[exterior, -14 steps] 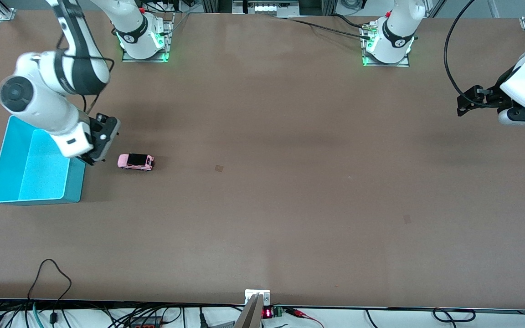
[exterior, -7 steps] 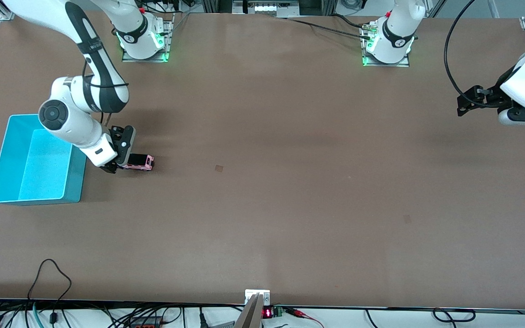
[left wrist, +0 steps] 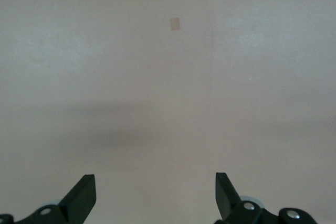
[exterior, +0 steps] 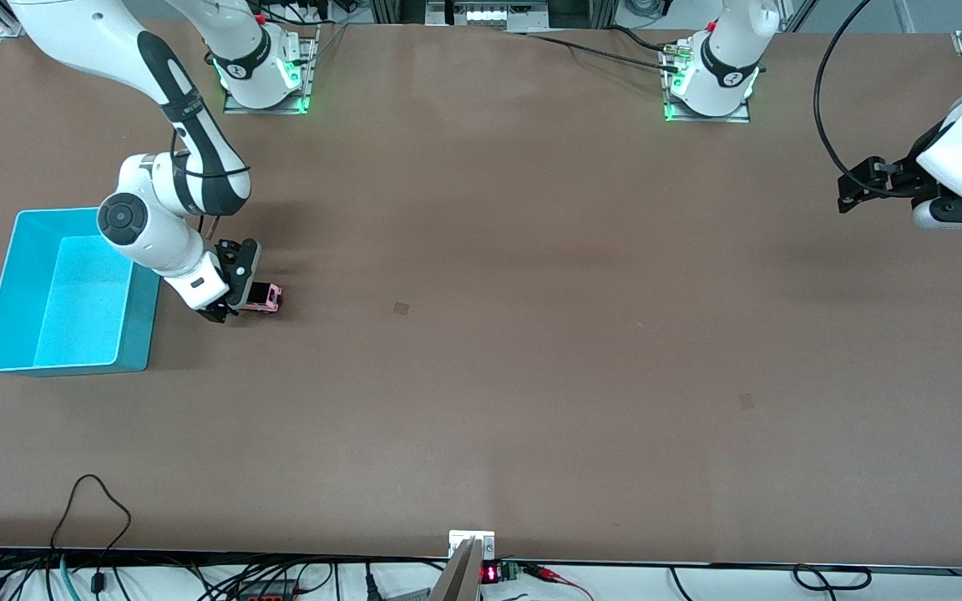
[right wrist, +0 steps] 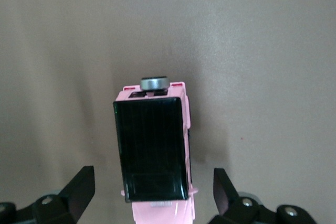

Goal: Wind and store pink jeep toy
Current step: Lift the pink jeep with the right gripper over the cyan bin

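The pink jeep toy (exterior: 264, 296) stands on the brown table beside the turquoise bin (exterior: 5, 284), on the side toward the left arm's end. In the right wrist view the jeep (right wrist: 155, 150) shows its black roof panel and a grey spare wheel. My right gripper (exterior: 230, 305) is low over the jeep's end that faces the bin. It is open, with a finger (right wrist: 79, 192) on each side of the car and a gap to it. My left gripper (exterior: 853, 188) is open and empty, held high at the left arm's end of the table, waiting.
The turquoise bin stands open and empty at the right arm's end. Small pale marks (exterior: 401, 308) lie on the table. Cables and a small display (exterior: 489, 573) run along the edge nearest the front camera.
My right gripper has come down from over the bin's wall to the jeep and now straddles its end. The jeep and my left arm have not moved.
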